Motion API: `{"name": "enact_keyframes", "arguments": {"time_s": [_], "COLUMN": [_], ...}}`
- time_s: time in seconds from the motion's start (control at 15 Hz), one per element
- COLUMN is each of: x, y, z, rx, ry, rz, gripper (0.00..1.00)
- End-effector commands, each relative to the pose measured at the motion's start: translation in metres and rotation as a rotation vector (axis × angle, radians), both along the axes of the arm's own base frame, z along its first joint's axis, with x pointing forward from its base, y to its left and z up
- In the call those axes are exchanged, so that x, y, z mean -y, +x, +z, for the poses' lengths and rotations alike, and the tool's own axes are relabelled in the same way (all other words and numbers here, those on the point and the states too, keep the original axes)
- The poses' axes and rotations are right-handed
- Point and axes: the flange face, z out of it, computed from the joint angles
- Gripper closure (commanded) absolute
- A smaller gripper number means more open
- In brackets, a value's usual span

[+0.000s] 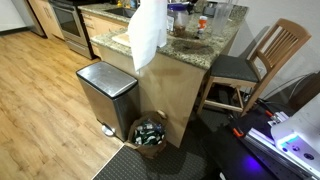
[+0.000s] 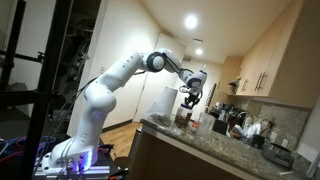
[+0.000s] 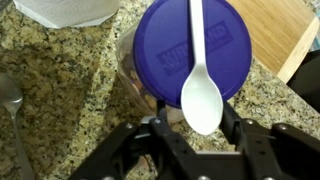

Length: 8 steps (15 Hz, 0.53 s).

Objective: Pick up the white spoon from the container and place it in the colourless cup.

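In the wrist view a white plastic spoon (image 3: 199, 70) lies across the round blue lid (image 3: 165, 45) of a container, its bowl sticking out past the lid's near edge. My gripper (image 3: 194, 122) is open, with one finger on each side of the spoon's bowl. The side of the clear, colourless container (image 3: 127, 72) shows at the left of the lid, mostly hidden under it. In an exterior view my gripper (image 2: 190, 97) hangs over the granite counter (image 2: 200, 138).
A metal spoon (image 3: 10, 100) lies on the counter at the left. A white paper towel (image 3: 70, 10) is beyond it, and a wooden board (image 3: 285, 30) is at the far right. Beside the counter stand a steel trash can (image 1: 105, 95), a full paper bag (image 1: 150, 133) and a chair (image 1: 255, 60).
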Motion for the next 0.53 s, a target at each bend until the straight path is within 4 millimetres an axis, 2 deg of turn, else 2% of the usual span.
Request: {"name": "enact_keyframes", "arguments": {"time_s": [0.0, 0.07, 0.13, 0.2, 0.4, 0.47], "x": [0.011, 0.013, 0.015, 0.017, 0.022, 0.024], "y": [-0.007, -0.009, -0.009, -0.010, -0.012, -0.013], "z": [0.005, 0.005, 0.005, 0.004, 0.003, 0.002], "rx": [-0.015, -0.018, -0.021, -0.022, -0.023, -0.029], "ry": [-0.032, -0.046, -0.057, -0.068, -0.079, -0.094], "rz": [-0.003, -0.001, -0.001, 0.000, 0.002, -0.002], "gripper": [0.72, 0.85, 0.89, 1.00, 1.00, 0.75]}}
